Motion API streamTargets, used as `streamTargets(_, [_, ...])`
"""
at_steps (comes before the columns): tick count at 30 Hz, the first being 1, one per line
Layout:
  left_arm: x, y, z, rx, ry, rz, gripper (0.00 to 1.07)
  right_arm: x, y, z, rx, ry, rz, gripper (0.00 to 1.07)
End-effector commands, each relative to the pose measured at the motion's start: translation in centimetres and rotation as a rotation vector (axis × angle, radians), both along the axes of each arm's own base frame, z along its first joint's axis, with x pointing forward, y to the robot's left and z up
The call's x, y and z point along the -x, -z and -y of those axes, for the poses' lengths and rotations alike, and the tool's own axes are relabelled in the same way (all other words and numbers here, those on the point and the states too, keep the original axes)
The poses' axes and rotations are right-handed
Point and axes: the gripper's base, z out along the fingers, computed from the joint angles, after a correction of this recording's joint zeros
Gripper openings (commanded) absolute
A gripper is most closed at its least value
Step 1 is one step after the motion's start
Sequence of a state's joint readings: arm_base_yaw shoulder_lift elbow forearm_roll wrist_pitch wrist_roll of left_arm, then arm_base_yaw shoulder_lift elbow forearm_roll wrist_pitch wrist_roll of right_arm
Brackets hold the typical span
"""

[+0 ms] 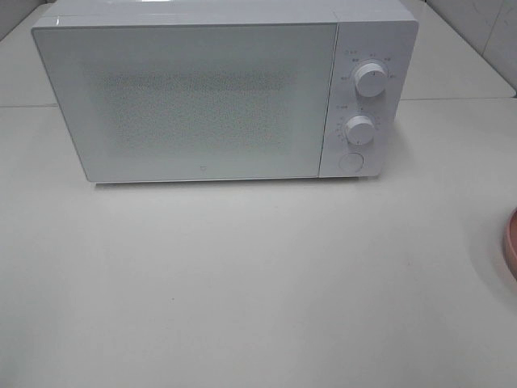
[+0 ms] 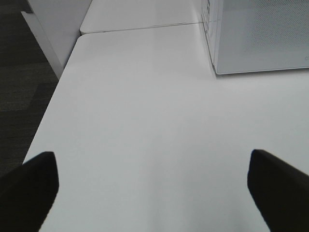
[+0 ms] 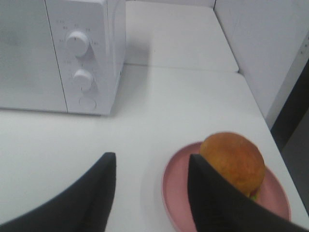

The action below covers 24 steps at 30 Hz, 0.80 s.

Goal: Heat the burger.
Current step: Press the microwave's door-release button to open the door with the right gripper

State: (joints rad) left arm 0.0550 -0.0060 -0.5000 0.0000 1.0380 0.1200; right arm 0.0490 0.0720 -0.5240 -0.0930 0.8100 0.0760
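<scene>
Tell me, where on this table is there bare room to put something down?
The wide stretch of table in front of the microwave, down to the near edge, is bare, and so is the strip at its left. The crowded spot is the right edge: the pink plate with the burger, the right gripper open beside it.

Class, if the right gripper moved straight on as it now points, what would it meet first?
Probably the bare table, just beside the pink plate; the microwave lies farther on. Depth is unclear.
</scene>
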Motion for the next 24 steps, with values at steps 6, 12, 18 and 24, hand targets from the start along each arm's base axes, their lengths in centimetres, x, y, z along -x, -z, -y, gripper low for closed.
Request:
streamTargets(6, [0.3, 0.0, 0.0, 0.001, 0.003, 0.024, 1.0, -5.8, -4.4, -0.5, 0.1, -0.044, 0.337, 0.49])
streamTargets(12, [0.3, 0.0, 0.0, 0.001, 0.003, 0.024, 1.0, -9.5, -4.7, -0.9, 0.146, -0.08, 0.369, 0.49])
streamTargets(18, [0.3, 0.0, 0.0, 0.001, 0.003, 0.024, 1.0, -13.9, -3.3, -1.3, 0.17, -0.116, 0.289, 0.38])
streamTargets(24, [0.3, 0.0, 0.0, 0.001, 0.003, 0.024, 1.0, -16.9, -2.2, -1.7, 0.163, -0.144, 0.288, 0.1])
